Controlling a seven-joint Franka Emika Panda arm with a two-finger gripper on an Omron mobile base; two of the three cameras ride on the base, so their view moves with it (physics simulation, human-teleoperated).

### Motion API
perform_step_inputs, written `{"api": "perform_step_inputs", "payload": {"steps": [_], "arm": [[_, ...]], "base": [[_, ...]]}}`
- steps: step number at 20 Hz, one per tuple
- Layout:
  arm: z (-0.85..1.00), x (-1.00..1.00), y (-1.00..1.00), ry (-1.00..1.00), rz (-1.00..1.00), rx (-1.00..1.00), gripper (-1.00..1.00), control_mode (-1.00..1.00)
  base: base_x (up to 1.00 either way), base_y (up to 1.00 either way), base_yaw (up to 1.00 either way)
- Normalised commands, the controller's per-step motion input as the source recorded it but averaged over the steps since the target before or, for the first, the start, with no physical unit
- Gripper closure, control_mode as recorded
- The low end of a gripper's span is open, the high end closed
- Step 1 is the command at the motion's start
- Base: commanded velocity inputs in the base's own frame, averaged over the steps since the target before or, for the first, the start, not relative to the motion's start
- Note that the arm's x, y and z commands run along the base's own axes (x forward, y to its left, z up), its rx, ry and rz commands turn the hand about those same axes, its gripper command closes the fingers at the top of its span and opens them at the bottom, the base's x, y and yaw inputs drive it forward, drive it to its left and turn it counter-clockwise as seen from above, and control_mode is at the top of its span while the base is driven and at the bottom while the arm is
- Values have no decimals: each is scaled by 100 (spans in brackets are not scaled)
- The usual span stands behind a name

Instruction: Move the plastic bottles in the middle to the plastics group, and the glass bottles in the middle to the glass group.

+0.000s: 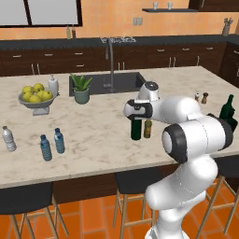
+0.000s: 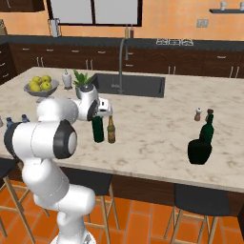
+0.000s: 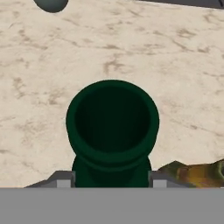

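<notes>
A tall dark green wine bottle (image 1: 136,130) (image 2: 98,128) stands mid-counter, with a shorter amber bottle (image 1: 147,128) (image 2: 111,130) right beside it. My gripper (image 1: 137,117) (image 2: 99,114) (image 3: 112,180) is straight over the green bottle, its pads against both sides of the neck; the bottle's mouth (image 3: 112,118) faces the hand camera. The amber bottle (image 3: 192,173) shows at the lower right there. At the counter's left, a clear white-capped bottle (image 1: 8,138) stands near two blue-tinted bottles (image 1: 45,147) (image 1: 59,140). At the right end are a squat green bottle (image 2: 199,151) and a tall-necked one (image 2: 208,126).
A bowl of yellow fruit (image 1: 37,100), a white dispenser (image 1: 53,85), a potted plant (image 1: 81,88) and the sink with its faucet (image 1: 112,70) lie along the far side. Salt and pepper shakers (image 2: 203,114) stand near the glass group. Stools sit under the near edge.
</notes>
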Motion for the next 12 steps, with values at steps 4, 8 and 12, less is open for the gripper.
{"api": "perform_step_inputs", "payload": {"steps": [4,8,12], "arm": [[33,-74,3,0,4,0,100,-100],[11,-88,0,0,1,0,100,-100],[14,-80,0,0,0,0,100,-100]], "base": [[0,0,0],[0,0,0],[0,0,0]]}}
